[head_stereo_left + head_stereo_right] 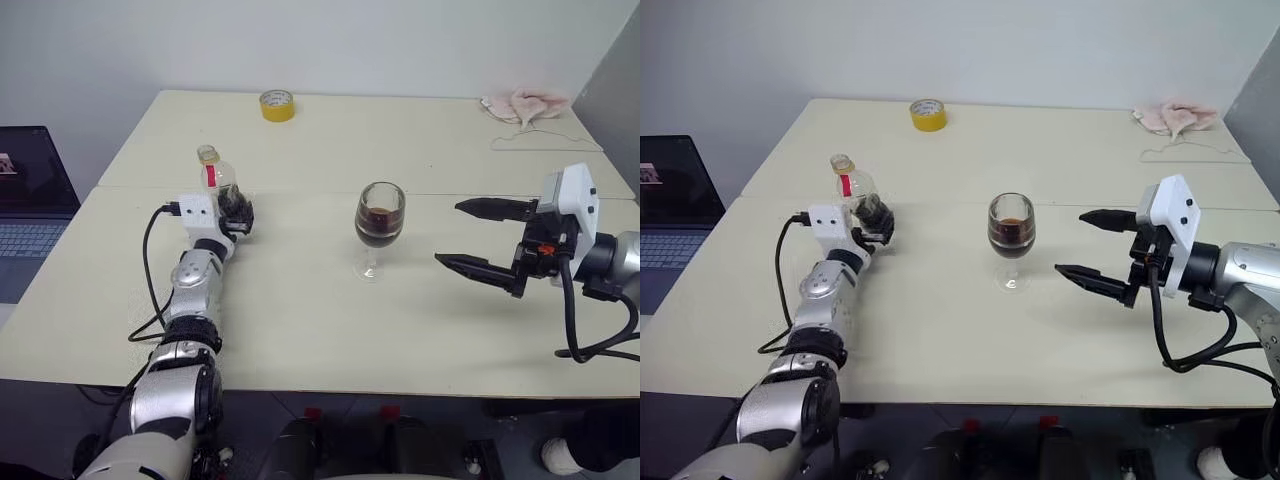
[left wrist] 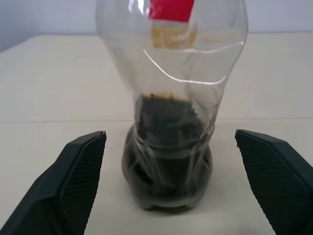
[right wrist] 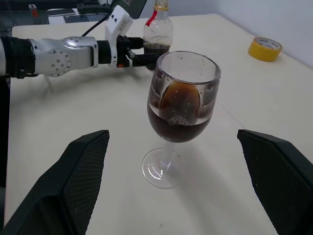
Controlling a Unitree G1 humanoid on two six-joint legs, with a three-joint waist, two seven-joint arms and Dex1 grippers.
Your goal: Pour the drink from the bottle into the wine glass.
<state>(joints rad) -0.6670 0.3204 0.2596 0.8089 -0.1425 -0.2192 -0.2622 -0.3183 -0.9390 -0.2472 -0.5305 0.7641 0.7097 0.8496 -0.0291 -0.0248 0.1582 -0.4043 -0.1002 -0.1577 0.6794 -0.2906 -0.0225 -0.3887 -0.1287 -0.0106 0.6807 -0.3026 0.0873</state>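
The bottle point(image 1: 213, 175) stands upright on the left of the table, clear with a red label band and a little dark drink point(image 2: 166, 161) in its bottom. My left gripper point(image 1: 237, 212) is open, its fingers point(image 2: 80, 171) on either side of the bottle's base with a gap on each side. The wine glass point(image 1: 380, 225) stands at the table's middle, its bowl about a third full of dark drink point(image 3: 178, 125). My right gripper point(image 1: 450, 233) is open to the right of the glass, pointing at it and not touching it.
A yellow tape roll point(image 1: 277, 104) lies at the table's far edge. A pink cloth point(image 1: 525, 103) and a wire hanger point(image 1: 545, 140) lie at the far right. An open laptop point(image 1: 30, 190) sits off the table's left side.
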